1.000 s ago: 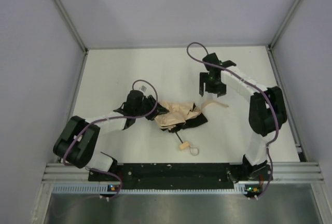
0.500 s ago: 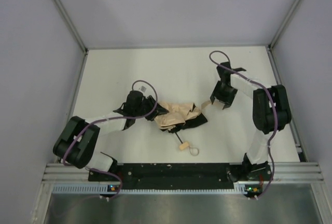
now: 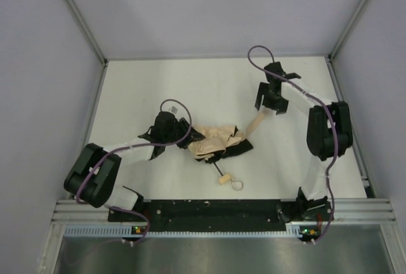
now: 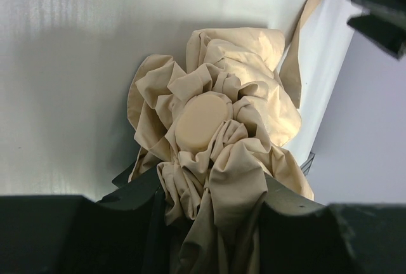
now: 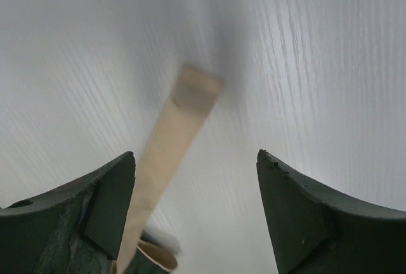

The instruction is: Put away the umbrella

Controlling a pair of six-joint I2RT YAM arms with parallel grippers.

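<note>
Umbrella (image 3: 219, 141): lies near the middle of the worktop (image 3: 158, 90), between the two arms, collapsed but loose.
Canopy (image 4: 247, 115): beige cloth bunched in untidy folds around the round cap (image 4: 202, 120), not rolled tight.
Shaft (image 3: 217, 167): thin and black, sticks out toward the near edge and ends in the small tan handle (image 3: 225, 177) with its loop (image 3: 238, 184).
Strap (image 5: 184, 118): a tan band runs from the bundle up toward the right arm. Its end is free and it is not wound around the cloth.
Left pincer (image 4: 212, 204): clamped on the crumpled cloth just below the cap, pinning that end of the bundle.
Right pincer (image 5: 195, 160): fingers wide apart above the worktop. The band passes between them, close to one finger, and is not clamped.
Done so far: by the look of it, the frame is collapsed and one end is secured.
Left to do: probably catch the band, gather the folds, wind and fasten it, and perhaps push the shaft in. No storage place shows.
</note>
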